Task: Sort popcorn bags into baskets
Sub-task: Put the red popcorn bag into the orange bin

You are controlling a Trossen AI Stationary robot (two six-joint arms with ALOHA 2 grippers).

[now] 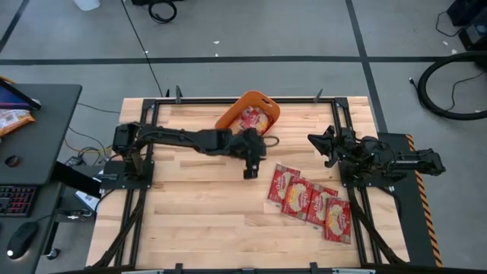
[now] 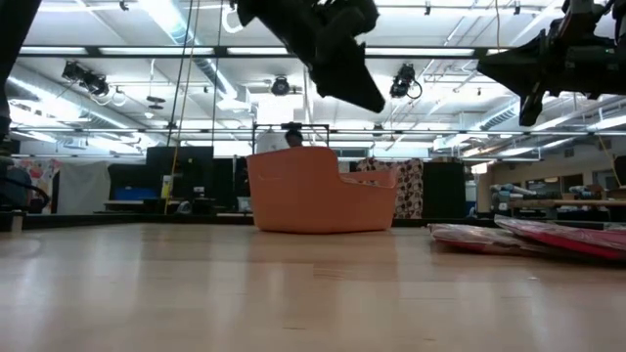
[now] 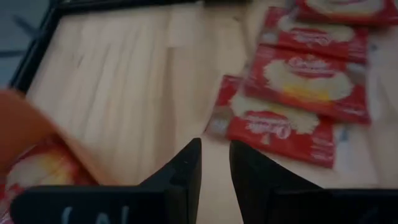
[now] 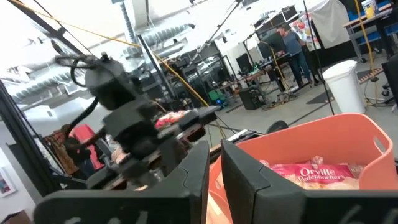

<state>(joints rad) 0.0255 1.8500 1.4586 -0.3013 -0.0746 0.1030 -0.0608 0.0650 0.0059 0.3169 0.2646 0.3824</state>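
Note:
The orange tub (image 1: 228, 116) (image 2: 313, 191) (image 4: 348, 134) stands on its base near the table's far edge, with red popcorn bags (image 1: 253, 119) (image 4: 311, 174) lying inside. Several more red bags (image 1: 308, 202) (image 3: 298, 81) (image 2: 548, 240) lie flat in an overlapping row toward the near right of the table. My left gripper (image 1: 249, 173) (image 3: 215, 158) hangs above bare wood between tub and row, empty, its fingers a narrow gap apart. My right gripper (image 1: 313, 141) (image 4: 215, 155) waits raised at the right side, pointing toward the tub, open a crack and empty.
Black frame rails (image 1: 335, 114) run along the table's edges. A dark desk (image 1: 46, 129) to the left of the table carries an orange-and-white snack bag (image 1: 11, 118), a keyboard and a mouse. People (image 4: 292, 40) stand far off in the room. Bare wood (image 1: 190, 213) spans the near left.

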